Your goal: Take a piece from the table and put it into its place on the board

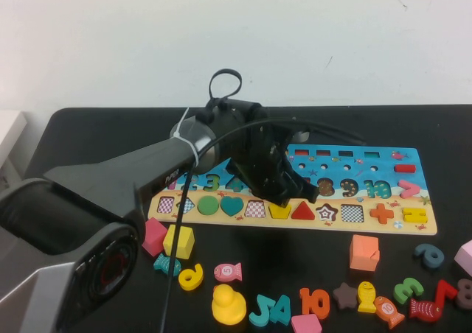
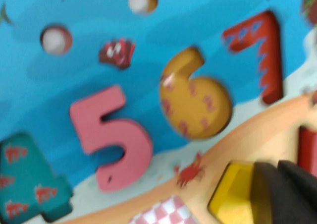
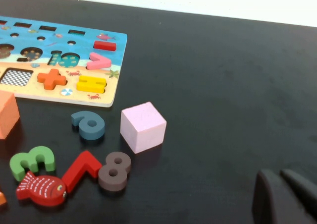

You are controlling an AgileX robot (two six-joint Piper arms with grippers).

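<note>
Black left fingers (image 1: 299,193) low over board (image 1: 413,160), grip unclear, yellow piece (image 2: 233,192) in recess, right fingers (image 3: 287,199) above tabletop (image 3: 223,75), grip unclear

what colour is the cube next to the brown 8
Pale pink cube, clearest in the right wrist view; the 8 lies beside it.

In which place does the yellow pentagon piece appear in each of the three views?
High view: the yellow pentagon is in the board's shape row, between a checkered recess and the red triangle, just under the left gripper.
Left wrist view: close up, beside that checkered recess.
Right wrist view: not in it; the right gripper is over the table.
Shared landmark: the board.
</note>
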